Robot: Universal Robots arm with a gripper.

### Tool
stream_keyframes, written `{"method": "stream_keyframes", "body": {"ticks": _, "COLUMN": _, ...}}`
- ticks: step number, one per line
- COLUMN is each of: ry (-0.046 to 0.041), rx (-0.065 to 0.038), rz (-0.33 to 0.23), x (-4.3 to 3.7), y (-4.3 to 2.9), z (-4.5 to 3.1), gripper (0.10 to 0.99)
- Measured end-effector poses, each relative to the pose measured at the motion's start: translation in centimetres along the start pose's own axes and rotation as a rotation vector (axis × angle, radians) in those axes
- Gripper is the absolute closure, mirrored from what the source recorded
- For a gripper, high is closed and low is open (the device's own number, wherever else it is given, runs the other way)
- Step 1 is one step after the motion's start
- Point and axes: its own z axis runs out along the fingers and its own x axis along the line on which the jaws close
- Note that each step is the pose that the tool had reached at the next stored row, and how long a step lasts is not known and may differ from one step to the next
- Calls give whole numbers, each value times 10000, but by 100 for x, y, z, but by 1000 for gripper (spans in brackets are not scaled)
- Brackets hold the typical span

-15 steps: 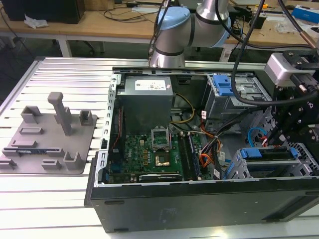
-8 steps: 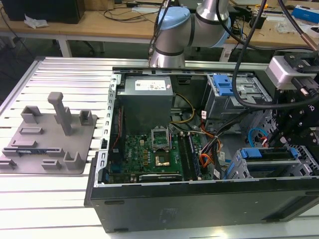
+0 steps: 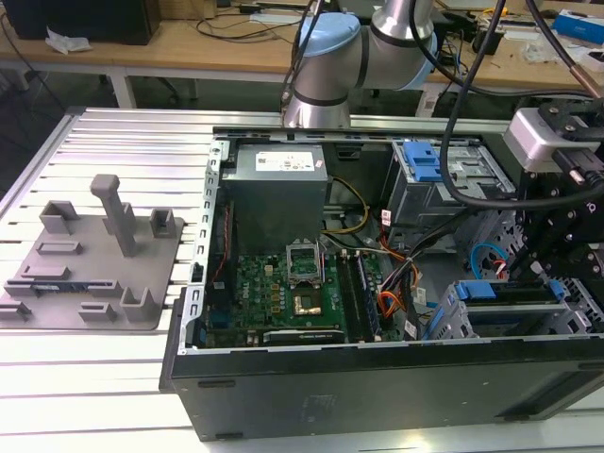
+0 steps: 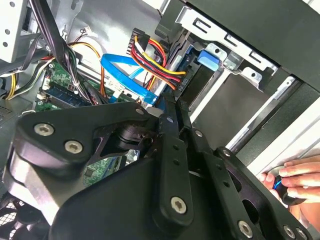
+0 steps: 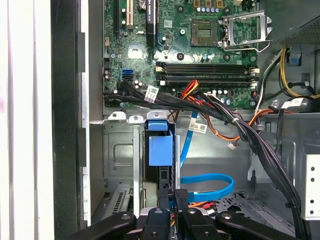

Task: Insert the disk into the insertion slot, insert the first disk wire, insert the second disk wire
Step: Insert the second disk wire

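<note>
The gripper [image 5: 178, 196] is clenched, though whether on something cannot be told, and the disk [image 5: 160, 150] sits edge-on inside the insertion slot [image 5: 117, 150], directly ahead of the gripper, its long axis running straight away.

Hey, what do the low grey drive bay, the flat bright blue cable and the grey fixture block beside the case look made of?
Low grey drive bay: likely sheet metal, dull, stamped cut-outs. Flat bright blue cable: glossy flexible plastic jacket, curving smoothly. Grey fixture block: matte, uniform; probably plastic, though uncertain.
</note>
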Motion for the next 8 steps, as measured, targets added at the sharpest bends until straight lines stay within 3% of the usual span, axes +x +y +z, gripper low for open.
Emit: {"method": "stream_keyframes", "body": {"ticks": 8, "ry": -1, "rx": 0, "rz": 0, "x": 0, "y": -10, "z": 18, "gripper": 925}}
